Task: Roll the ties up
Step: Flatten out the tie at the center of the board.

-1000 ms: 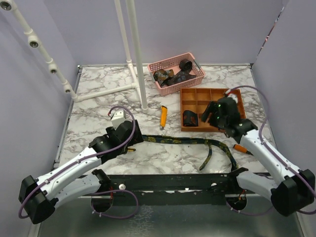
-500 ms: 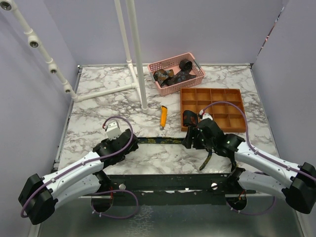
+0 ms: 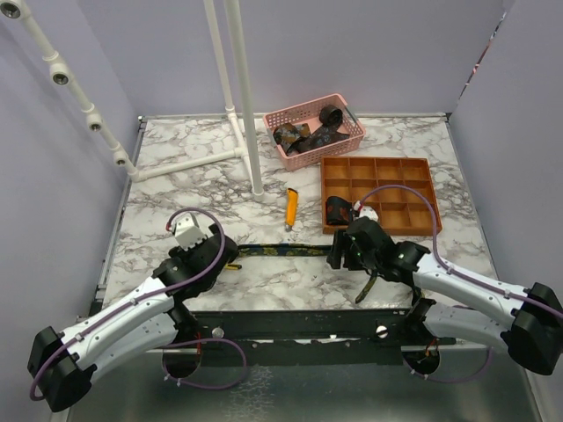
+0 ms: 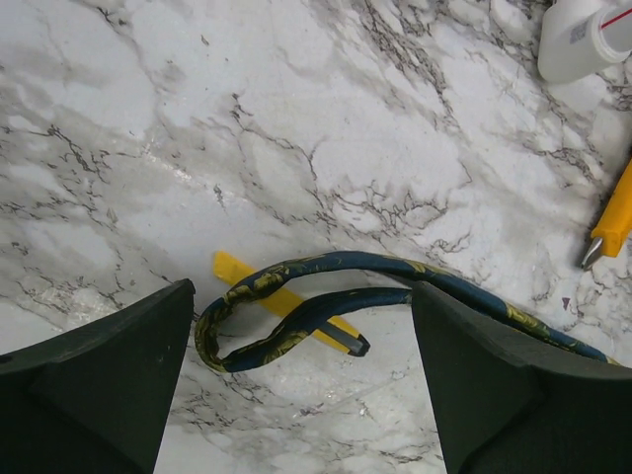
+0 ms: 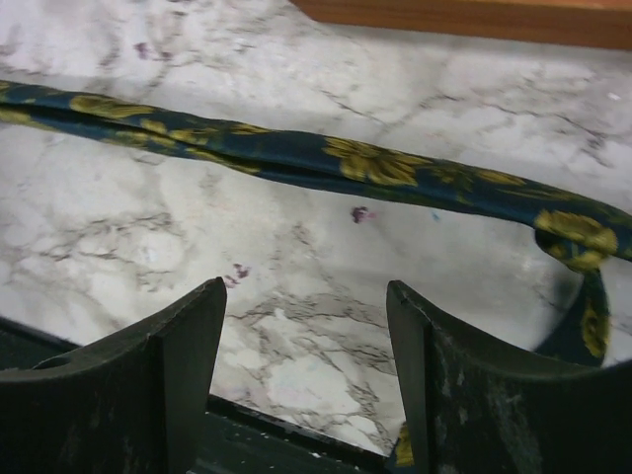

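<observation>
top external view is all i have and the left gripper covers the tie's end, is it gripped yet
Observer: No. In the left wrist view the left gripper is open, and the tie end lies on the table, folded back into a loop, touching neither jaw.
Operator: anything under that loop
Observer: Yes, a flat yellow strip lies under it, its dark end poking out of the loop on the near side.
Operator: and the right arm
Observer: In the right wrist view the right gripper is open and holds nothing. The tie runs across the table beyond its jaws, not between them.
</observation>
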Controlling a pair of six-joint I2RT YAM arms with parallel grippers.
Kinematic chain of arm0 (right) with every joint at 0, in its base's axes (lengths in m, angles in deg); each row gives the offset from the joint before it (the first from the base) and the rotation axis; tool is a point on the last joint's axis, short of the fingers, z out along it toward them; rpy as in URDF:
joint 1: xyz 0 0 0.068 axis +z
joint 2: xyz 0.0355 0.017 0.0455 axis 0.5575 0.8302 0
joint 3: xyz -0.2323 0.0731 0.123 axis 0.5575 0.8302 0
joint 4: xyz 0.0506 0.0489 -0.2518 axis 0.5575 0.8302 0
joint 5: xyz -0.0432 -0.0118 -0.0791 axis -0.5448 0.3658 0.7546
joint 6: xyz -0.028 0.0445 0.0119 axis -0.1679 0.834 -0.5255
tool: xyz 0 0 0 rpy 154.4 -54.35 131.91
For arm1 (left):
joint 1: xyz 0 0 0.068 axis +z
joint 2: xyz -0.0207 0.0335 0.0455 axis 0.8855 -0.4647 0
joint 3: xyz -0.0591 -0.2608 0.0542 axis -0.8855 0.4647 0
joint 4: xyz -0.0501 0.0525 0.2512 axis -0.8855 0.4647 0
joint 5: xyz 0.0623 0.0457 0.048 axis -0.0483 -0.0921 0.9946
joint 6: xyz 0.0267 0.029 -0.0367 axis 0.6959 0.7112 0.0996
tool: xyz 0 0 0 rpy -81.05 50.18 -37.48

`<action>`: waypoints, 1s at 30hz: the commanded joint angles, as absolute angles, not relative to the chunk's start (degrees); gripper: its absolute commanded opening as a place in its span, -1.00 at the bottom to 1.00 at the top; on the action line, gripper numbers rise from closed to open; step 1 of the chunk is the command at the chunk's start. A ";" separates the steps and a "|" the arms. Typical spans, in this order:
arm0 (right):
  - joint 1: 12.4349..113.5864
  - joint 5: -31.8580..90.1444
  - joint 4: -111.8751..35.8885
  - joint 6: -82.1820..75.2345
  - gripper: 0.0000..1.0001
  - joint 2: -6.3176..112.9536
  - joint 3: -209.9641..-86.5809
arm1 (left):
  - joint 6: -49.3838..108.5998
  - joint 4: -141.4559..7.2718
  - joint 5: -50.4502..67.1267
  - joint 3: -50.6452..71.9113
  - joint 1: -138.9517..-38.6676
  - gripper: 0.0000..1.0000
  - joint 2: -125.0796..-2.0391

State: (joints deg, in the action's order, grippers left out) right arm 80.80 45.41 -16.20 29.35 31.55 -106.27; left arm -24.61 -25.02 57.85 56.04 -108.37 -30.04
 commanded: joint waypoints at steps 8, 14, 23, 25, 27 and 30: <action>79.97 63.44 -7.56 47.25 0.60 28.61 -102.17 | -12.37 -26.44 46.13 45.41 -110.52 0.61 -38.06; 75.53 63.11 -3.88 50.80 0.64 27.61 -101.57 | -17.29 -31.62 46.73 45.73 -125.61 0.61 -41.51; 75.66 50.17 5.93 45.27 0.57 28.72 -107.85 | -13.97 -48.71 47.16 50.73 -128.38 0.58 -46.31; 76.76 48.93 8.44 46.21 0.55 28.99 -107.32 | -13.10 -50.32 49.13 51.01 -127.21 0.51 -47.46; 77.32 47.83 10.32 46.60 0.53 28.88 -106.72 | -12.43 -52.48 48.08 51.94 -124.34 0.43 -49.09; 77.74 49.18 13.96 47.94 0.52 30.18 -108.03 | -11.94 -58.08 42.41 54.76 -118.69 0.26 -51.93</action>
